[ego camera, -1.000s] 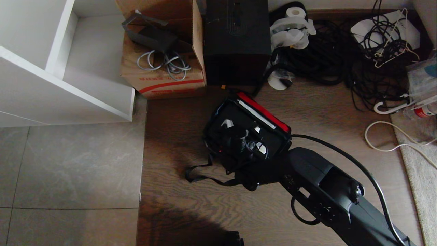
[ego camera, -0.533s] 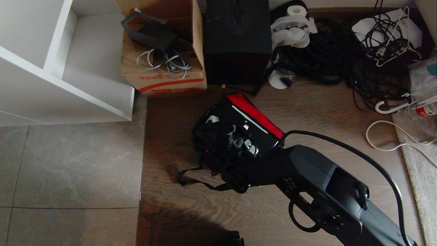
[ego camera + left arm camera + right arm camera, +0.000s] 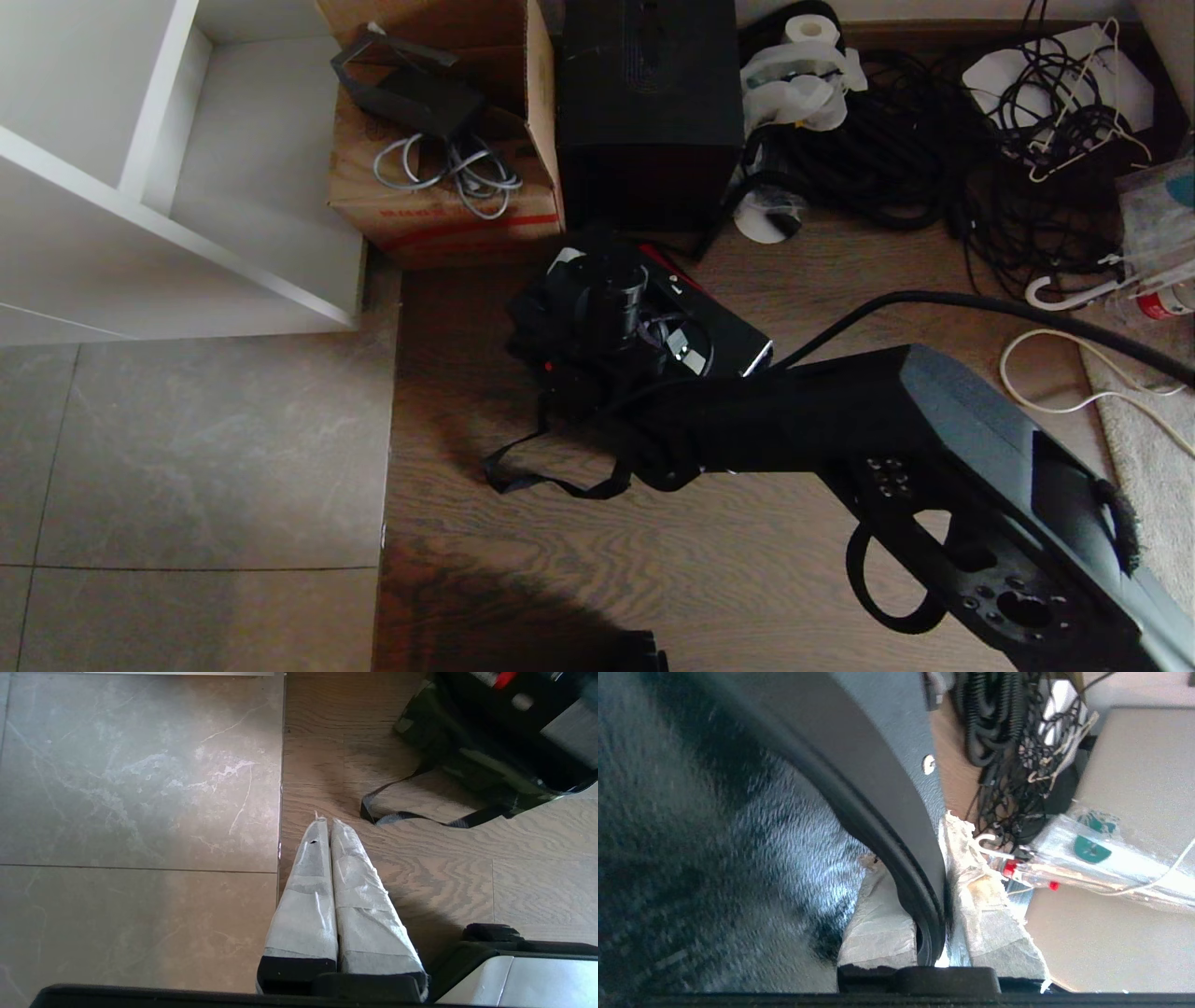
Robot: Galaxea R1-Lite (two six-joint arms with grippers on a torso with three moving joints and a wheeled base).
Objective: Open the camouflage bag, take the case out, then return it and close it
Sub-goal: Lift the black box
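The camouflage bag [image 3: 546, 373] lies open on the wooden floor, its black strap [image 3: 546, 481] trailing toward me. In the left wrist view the camouflage bag [image 3: 467, 760] shows its green-and-black side. The case [image 3: 724, 336], black with a silver-white corner, is tilted up out of the bag. My right gripper [image 3: 920, 868] is shut on the case's black handle, with grey textured shell beside it. In the head view my right wrist [image 3: 607, 303] covers that grip. My left gripper [image 3: 325, 821] hangs shut and empty above the floor, apart from the bag.
A brown cardboard box [image 3: 439, 210] and a tall plain black box [image 3: 649, 112] stand just behind the bag. White shelving [image 3: 187, 187] is at the far left. Tangled black cables [image 3: 934, 140] and a pale rug [image 3: 1153, 485] lie to the right.
My right arm has raised the case and tipped it toward the cardboard box. Its red edge, plain before, is now nearly hidden. The forearm has swung closer to the head camera.
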